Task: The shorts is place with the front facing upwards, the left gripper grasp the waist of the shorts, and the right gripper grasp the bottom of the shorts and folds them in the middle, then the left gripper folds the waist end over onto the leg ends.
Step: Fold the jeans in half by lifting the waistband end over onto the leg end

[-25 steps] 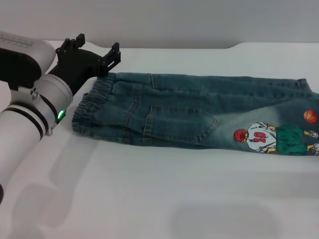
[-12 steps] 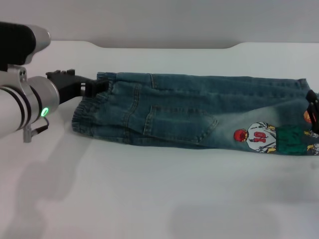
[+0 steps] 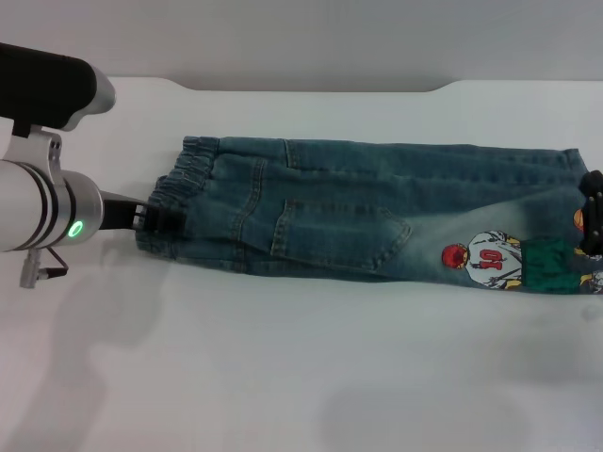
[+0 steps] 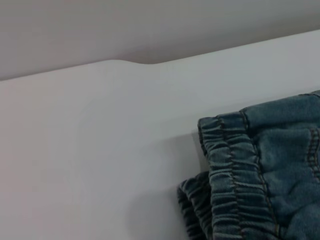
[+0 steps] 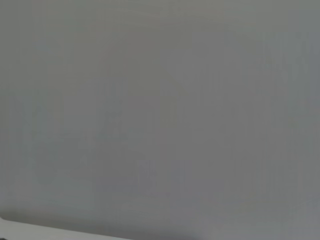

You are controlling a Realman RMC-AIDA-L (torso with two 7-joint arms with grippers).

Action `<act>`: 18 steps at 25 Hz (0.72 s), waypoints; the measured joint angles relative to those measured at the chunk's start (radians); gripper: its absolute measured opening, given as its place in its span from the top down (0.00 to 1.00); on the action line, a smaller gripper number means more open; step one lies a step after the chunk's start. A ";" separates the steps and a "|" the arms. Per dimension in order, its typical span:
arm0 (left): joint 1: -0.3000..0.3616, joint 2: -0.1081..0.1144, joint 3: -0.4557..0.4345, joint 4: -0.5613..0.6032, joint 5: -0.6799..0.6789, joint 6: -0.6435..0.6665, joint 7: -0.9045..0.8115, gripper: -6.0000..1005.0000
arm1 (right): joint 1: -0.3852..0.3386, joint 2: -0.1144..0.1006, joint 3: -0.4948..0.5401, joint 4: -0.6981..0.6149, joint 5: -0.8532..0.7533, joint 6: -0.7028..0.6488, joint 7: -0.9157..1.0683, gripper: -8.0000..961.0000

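The shorts (image 3: 367,212), faded denim folded lengthwise, meet the left end effector (image 3: 141,218) at their puckered waistband (image 4: 235,175); grip unclear.

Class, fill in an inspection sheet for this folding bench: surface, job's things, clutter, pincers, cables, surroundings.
Surface: white table, bare around the garment.
Job's things: shorts lying flat, already folded lengthwise; waist end on the robot's left, leg ends on its right.
Clutter: nothing seen.
Pincers: left pincer at the waistband's near corner, grip unclear; right pincer at the hem, mostly out of frame.
Cables: nothing seen.
Surroundings: plain grey wall.
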 joint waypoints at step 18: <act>-0.050 0.001 0.006 -0.023 -0.062 -0.089 0.008 0.16 | -0.001 -0.001 -0.001 0.003 0.000 -0.009 -0.001 0.98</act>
